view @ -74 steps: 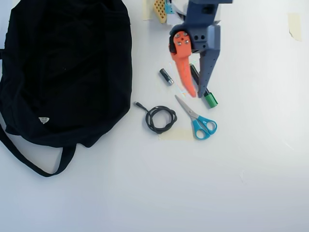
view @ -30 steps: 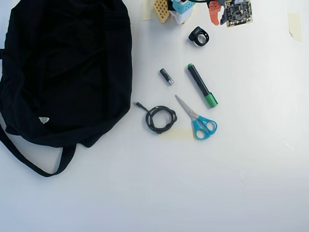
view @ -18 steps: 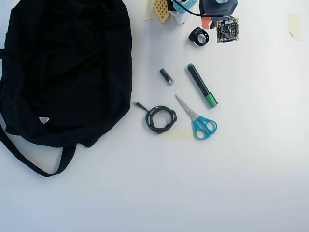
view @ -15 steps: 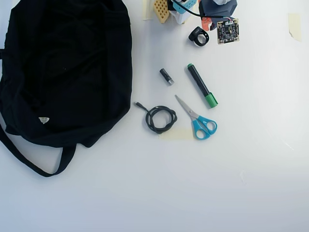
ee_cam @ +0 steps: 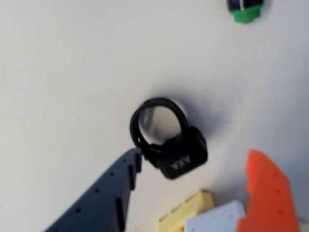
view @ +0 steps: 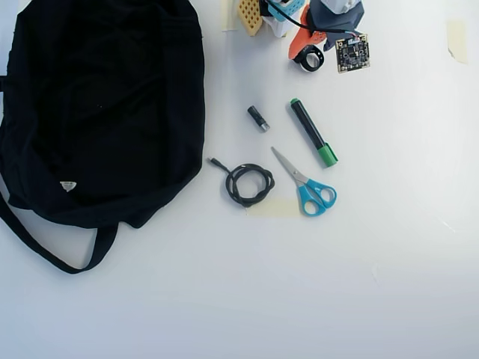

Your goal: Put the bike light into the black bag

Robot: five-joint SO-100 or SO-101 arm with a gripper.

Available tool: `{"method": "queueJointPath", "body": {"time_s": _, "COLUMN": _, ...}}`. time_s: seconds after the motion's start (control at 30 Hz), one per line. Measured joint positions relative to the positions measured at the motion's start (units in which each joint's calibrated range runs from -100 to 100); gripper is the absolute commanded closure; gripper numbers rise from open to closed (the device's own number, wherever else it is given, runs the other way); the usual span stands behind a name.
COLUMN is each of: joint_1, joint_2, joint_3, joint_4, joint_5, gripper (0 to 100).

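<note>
The bike light lies on the white table, its strap loop standing out from a chunky body that bears pale letters, upside down in the wrist view, apparently "AXA". In the overhead view it sits near the top edge, well apart from the black bag at the left, which carries a small pale triangular label; any writing there is too small to read. The gripper is spread wide, its dark blue finger close beside the light's body, its orange finger apart from it. Below lie a green-capped marker, a small black-and-silver cylinder, blue-handled scissors and a coiled black cable.
</note>
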Motion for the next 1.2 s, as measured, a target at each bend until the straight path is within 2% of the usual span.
{"method": "queueJointPath", "body": {"time_s": 0.23, "joint_1": 0.5, "joint_2": 0.0, "joint_3": 5.7, "joint_4": -9.6, "joint_5": 1.8, "gripper": 71}}
{"method": "queueJointPath", "body": {"time_s": 0.5, "joint_1": 0.5, "joint_2": 0.0, "joint_3": 11.7, "joint_4": -15.2, "joint_5": 1.9, "gripper": 71}}
{"method": "queueJointPath", "body": {"time_s": 1.2, "joint_1": 2.3, "joint_2": -0.3, "joint_3": 17.5, "joint_4": -15.5, "joint_5": 1.9, "gripper": 73}}
